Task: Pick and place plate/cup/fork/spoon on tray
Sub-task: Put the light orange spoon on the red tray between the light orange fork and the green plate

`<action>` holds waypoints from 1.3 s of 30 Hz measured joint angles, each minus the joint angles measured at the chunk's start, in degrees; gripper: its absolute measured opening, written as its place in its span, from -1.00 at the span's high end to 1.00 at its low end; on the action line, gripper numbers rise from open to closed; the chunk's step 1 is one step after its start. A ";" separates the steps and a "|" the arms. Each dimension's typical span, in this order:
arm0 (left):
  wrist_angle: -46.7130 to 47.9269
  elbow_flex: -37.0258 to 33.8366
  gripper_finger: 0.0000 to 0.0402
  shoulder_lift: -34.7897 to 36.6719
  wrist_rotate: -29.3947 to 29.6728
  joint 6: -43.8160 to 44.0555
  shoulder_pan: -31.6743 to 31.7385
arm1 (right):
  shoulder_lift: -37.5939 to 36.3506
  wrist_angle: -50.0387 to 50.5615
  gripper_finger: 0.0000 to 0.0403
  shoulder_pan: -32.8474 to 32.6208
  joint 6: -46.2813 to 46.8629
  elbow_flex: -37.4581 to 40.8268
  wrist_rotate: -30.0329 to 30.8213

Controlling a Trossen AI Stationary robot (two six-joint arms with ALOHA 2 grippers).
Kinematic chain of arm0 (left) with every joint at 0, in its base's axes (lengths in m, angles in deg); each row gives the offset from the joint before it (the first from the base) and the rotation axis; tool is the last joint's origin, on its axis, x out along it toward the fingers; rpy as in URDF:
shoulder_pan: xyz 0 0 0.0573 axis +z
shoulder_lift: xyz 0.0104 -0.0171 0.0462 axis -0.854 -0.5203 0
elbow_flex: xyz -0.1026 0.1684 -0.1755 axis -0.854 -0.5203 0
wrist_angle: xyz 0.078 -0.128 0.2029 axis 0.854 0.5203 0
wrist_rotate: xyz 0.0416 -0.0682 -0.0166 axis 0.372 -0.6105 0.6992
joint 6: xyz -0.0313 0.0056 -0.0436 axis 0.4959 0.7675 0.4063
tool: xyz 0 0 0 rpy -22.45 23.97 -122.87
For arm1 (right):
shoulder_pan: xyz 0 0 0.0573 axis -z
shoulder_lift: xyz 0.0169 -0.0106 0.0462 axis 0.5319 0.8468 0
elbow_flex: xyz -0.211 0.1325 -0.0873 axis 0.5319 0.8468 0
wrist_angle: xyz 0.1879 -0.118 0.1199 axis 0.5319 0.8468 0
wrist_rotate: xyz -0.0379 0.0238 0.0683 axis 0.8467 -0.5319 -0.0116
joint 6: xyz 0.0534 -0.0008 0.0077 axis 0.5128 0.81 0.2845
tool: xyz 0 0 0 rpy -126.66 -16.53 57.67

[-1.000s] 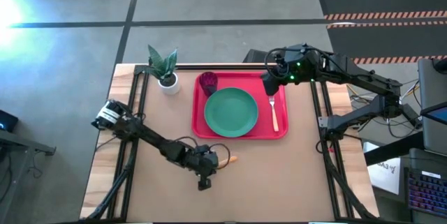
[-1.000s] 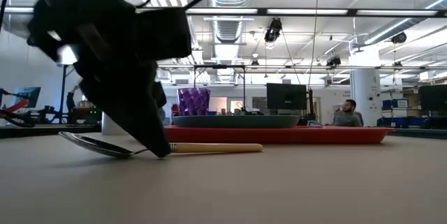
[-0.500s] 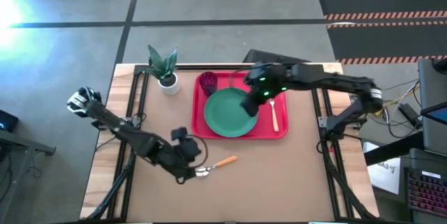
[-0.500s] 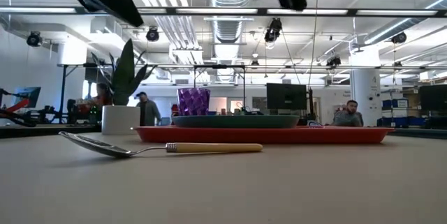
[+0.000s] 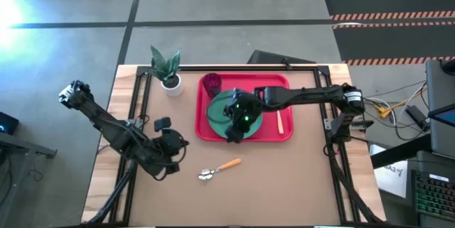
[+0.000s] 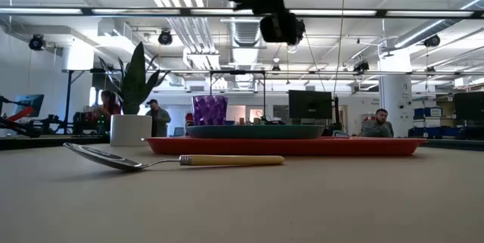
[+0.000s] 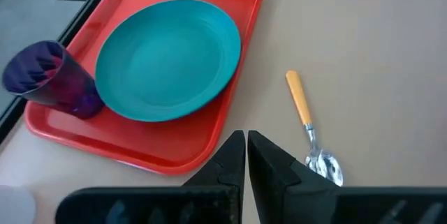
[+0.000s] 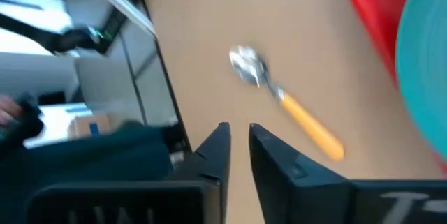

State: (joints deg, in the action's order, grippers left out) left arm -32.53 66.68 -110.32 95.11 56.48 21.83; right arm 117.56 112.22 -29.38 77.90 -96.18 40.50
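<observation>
Overhead, the right gripper (image 5: pixel 234 130) was held above the near-left part of the teal plate (image 5: pixel 245 107), its dark fingers (image 8: pixel 218 155) parted by only a thin gap, with nothing gripped. The round, smooth plate lay on the red, raised-rimmed plastic tray (image 5: pixel 286 133), flanked by the translucent purple cup (image 5: pixel 212 84) at the tray's far-left corner and the orange-handled fork (image 5: pixel 279 118) along its right edge. The spoon (image 5: pixel 219 169), with a shiny oval bowl, was left on the bare tabletop (image 5: pixel 284 185) before the tray. The left gripper (image 5: pixel 169 145), near the tabletop's left edge, was closed and empty.
</observation>
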 joint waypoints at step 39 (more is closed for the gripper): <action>10.79 -0.94 1.00 4.46 0.25 1.11 -0.14 | 30.18 39.07 0.46 -15.25 -29.64 -36.81 24.70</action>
State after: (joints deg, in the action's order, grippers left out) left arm -21.74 65.74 -105.87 95.36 57.58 21.70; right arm 147.74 151.29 -44.63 48.26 -132.99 65.20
